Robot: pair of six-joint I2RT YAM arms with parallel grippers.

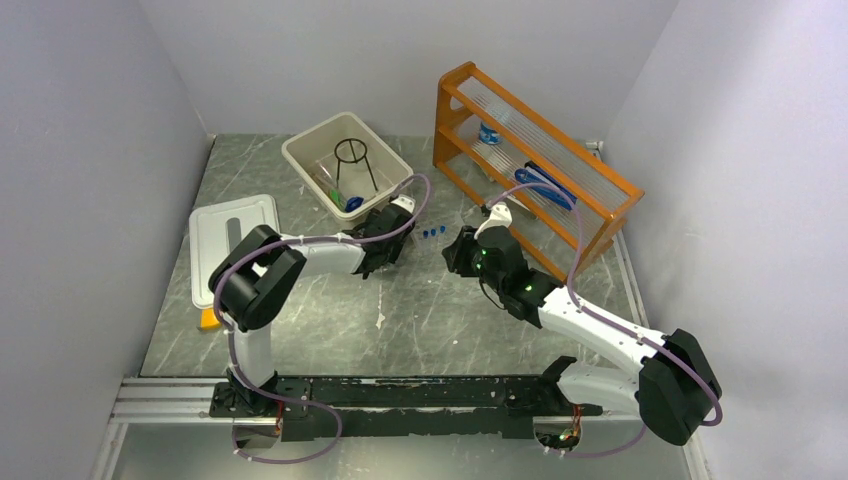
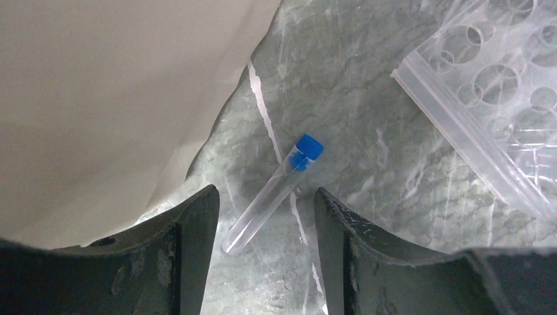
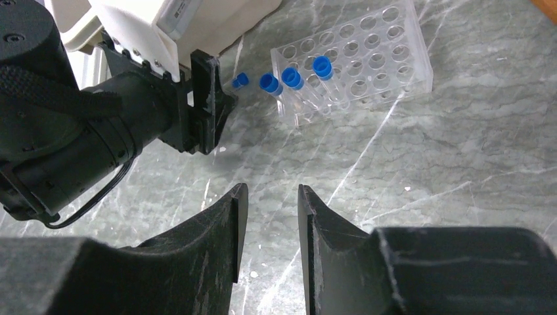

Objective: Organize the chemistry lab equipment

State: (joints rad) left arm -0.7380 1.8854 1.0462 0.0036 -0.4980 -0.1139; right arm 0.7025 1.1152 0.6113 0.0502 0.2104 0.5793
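Partly done: three clear blue-capped test tubes (image 3: 292,77) stand in the clear plastic rack (image 3: 387,52); a fourth tube (image 2: 279,180) lies beside it, unheld between the left tool's (image 2: 265,195) open jaws. Right tool (image 3: 271,193) slightly parted, empty.

As the right gripper (image 3: 269,197), I am hanging over the marbled grey-green table (image 3: 427,164), my jaws standing a narrow gap apart and gripping nothing. Ahead of me the clear tube rack (image 3: 374,56) is sitting on the table, and three blue-capped test tubes (image 3: 292,79) are standing in its near left wells. A fourth blue cap (image 3: 240,81) is showing just left of the rack, beside the dark finger of the left gripper (image 3: 213,105), which is reaching in from my upper left. A beige bin (image 3: 236,16) is showing behind it.
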